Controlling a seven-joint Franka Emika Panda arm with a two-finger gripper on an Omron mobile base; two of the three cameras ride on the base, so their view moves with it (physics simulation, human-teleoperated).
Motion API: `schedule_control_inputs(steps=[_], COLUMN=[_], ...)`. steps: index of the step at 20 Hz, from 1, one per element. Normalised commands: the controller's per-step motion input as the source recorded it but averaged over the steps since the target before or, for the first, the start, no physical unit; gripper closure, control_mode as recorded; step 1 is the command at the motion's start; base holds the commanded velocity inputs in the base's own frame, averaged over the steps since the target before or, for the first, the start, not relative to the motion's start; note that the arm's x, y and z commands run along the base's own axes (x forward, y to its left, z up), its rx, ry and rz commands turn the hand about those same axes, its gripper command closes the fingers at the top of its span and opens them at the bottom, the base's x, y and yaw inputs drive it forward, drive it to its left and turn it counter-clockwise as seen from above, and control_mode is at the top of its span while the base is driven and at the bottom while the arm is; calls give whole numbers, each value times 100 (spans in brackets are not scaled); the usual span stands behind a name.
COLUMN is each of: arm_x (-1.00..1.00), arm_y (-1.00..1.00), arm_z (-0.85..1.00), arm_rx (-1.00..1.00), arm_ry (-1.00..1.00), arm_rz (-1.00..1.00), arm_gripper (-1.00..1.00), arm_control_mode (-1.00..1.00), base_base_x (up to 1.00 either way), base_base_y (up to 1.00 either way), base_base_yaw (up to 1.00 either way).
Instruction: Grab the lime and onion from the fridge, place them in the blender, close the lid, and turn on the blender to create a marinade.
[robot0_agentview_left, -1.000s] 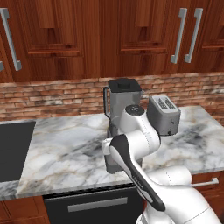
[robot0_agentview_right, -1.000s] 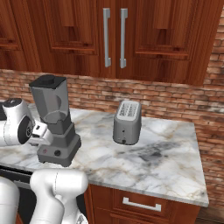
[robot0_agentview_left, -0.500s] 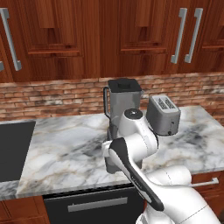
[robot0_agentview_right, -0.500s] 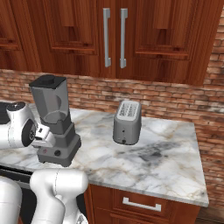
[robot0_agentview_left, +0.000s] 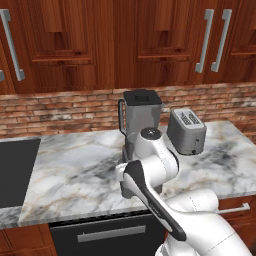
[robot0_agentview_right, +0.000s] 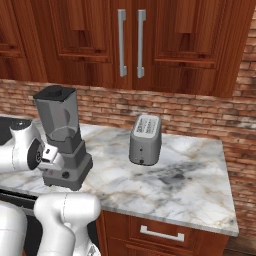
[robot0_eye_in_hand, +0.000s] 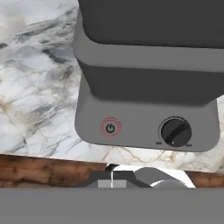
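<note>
The blender (robot0_agentview_right: 64, 140) is standing on the marble counter (robot0_agentview_right: 170, 182) in front of the brick backsplash, with the black lid (robot0_agentview_right: 55, 93) sitting on top of its jar and the silver toaster (robot0_agentview_right: 145, 139) resting well apart to its right. The gripper (robot0_eye_in_hand: 112, 168) is hanging low in front of the blender's base with its jaws pressed fully together and holding nothing, pointing toward the red power button (robot0_eye_in_hand: 110, 128) beside the black knob (robot0_eye_in_hand: 175, 131).
</note>
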Motion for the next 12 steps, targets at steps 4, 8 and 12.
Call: schedule_control_inputs(steps=[4, 8, 12], arm_x=[3, 5, 11], arm_y=[12, 9, 1], arm_z=[-12, -11, -4], arm_rx=[0, 0, 0], arm_ry=[0, 0, -1], arm_rz=[0, 0, 0], arm_gripper=[100, 100, 100], arm_control_mode=[-100, -100, -100], base_base_x=[0, 0, 0], base_base_y=[0, 0, 0], base_base_yaw=[0, 0, 0])
